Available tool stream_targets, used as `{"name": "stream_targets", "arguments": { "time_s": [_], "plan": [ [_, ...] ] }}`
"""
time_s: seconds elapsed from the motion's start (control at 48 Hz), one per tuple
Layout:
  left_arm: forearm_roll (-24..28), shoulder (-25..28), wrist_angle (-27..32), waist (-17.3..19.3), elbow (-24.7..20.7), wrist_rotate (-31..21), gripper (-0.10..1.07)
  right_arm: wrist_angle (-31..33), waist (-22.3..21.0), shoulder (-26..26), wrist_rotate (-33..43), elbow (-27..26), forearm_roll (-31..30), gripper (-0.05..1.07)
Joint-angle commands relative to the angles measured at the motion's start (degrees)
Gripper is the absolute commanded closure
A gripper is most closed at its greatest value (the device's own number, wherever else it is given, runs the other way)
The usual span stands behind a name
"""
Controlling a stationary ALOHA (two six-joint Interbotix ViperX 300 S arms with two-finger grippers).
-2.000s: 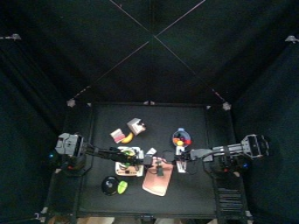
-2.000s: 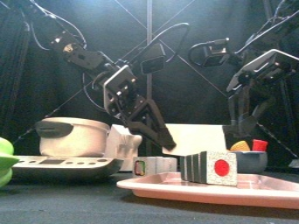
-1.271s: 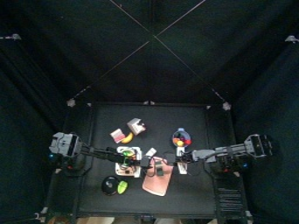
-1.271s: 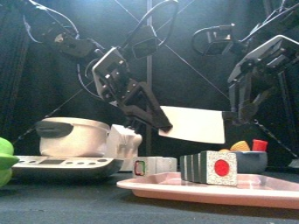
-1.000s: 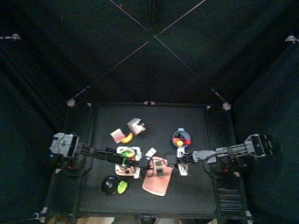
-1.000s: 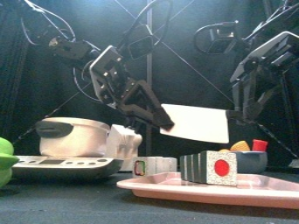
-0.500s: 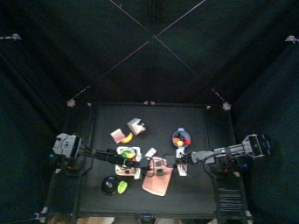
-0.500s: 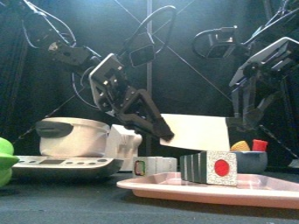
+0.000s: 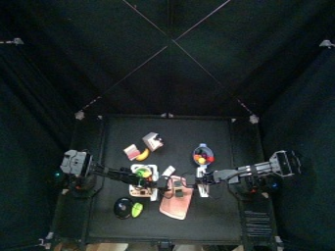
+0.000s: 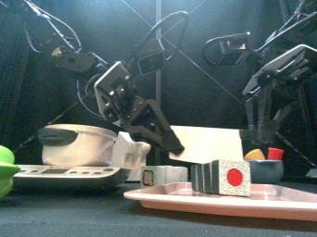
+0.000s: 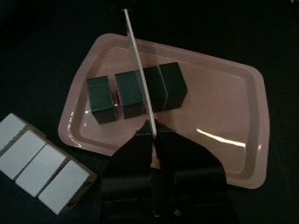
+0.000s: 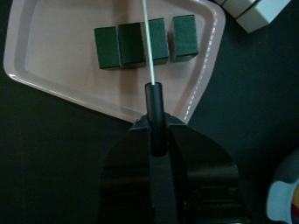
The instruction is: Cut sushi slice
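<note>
On the black tabletop (image 9: 118,137), curtained all round, sushi (image 11: 136,91) sits on a pink tray (image 11: 228,87). Both grippers, left (image 11: 152,150) and right (image 12: 153,140), are clamped on the same knife above it.

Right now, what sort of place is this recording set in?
Probably a curtained robot test pen set up as a toy kitchen: black curtains around a small black table, a pink tray holding a sushi roll, and a toy pot on a stove.
</note>
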Motion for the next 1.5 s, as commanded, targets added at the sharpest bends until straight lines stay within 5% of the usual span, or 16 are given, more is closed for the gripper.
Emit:
{"name": "stream_targets", "arguments": {
  "time_s": [0.0,0.729,1.479],
  "plan": [
    [-0.18,-0.09,0.44,-2.29,0.62,0.18,0.60,0.26,-0.44,-0.62,0.18,0.26,-0.09,0.71],
    [-2.02,3.43,1.85,-2.29,-1.67,0.26,0.60,-3.96,-0.53,4.57,0.18,0.70,-0.26,0.71],
    [-1.93,2.90,1.76,-2.11,-1.67,0.35,0.60,-5.19,-0.62,4.57,0.09,1.05,-0.26,0.71]
  ]
}}
